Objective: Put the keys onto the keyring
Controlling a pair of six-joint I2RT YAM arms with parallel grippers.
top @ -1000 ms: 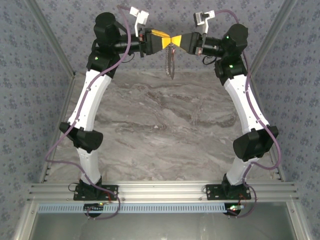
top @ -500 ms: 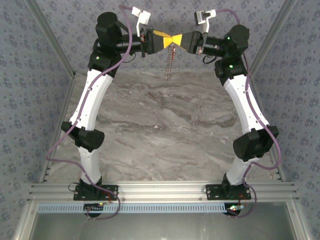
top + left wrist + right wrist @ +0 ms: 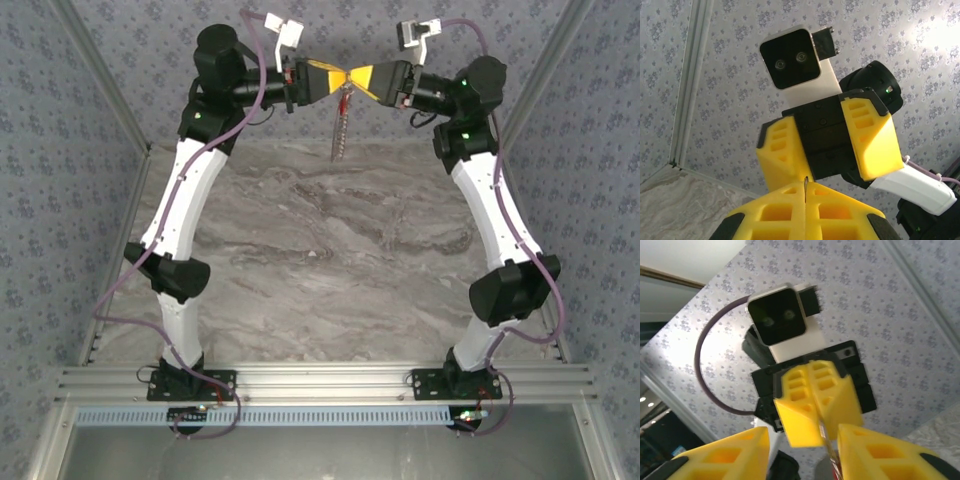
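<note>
Both arms are raised high at the back, fingertips almost meeting. My left gripper (image 3: 340, 78) (image 3: 804, 187) is shut on the top of the keyring (image 3: 340, 125), a thin pale strip hanging straight down below the fingertips; a dark sliver of it shows in the pinch (image 3: 804, 181). My right gripper (image 3: 358, 78) (image 3: 804, 439) stands open, its yellow fingers (image 3: 725, 457) straddling the left gripper's closed tips. The strip (image 3: 826, 439) hangs down below them. A small red spot (image 3: 349, 90) sits at the strip's top.
The grey marbled tabletop (image 3: 330, 250) lies far below both grippers. Patterned walls (image 3: 60, 200) and metal corner rails (image 3: 110, 100) close in the back and sides. An aluminium rail (image 3: 320, 380) carries the arm bases.
The right arm has shifted slightly to the right and its gripper now stands open around the left fingertips. The hanging strip has swung a little. The left gripper has closed.
</note>
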